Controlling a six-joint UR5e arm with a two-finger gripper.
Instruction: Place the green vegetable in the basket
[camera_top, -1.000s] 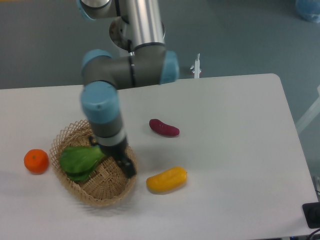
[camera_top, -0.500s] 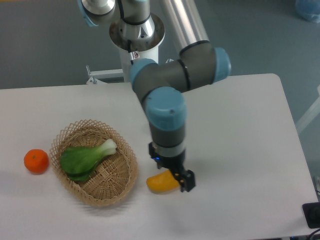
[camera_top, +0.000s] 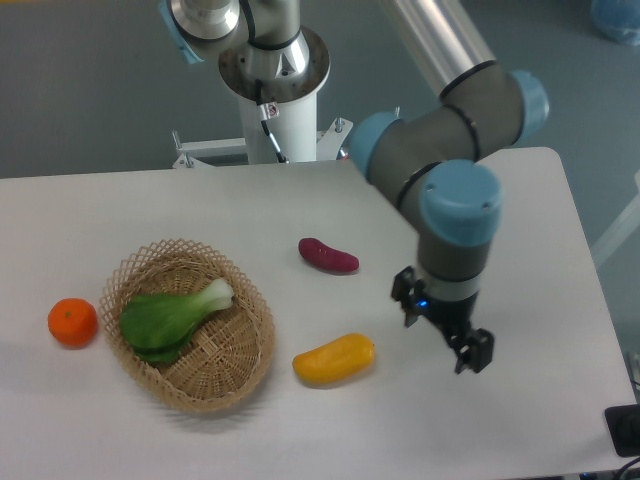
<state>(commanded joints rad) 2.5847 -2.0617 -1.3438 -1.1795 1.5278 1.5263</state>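
Far off to the left of the end effector (camera_top: 470, 352): the green vegetable (camera_top: 170, 317), lying inside the basket (camera_top: 250, 350), well apart from the black fingers. Nothing held in the end effector; hard to tell if open or closed from here, since the fingertips look small and dark. Broad, dark green leaves at one end of the vegetable, a short whitish stem at the other end, stem pointing up toward the right. Smooth and shiny like a plastic toy. Basket made of light tan woven straw, oval and shallow, with a loopy lace-like rim. Just left of the end effector, a smooth yellow pepper (camera_top: 334, 359), long and rounded. Up and to the left, a small purple sweet potato (camera_top: 328, 256). Beyond the basket, a round orange (camera_top: 73, 322). All on a flat white counter (camera_top: 520, 220).
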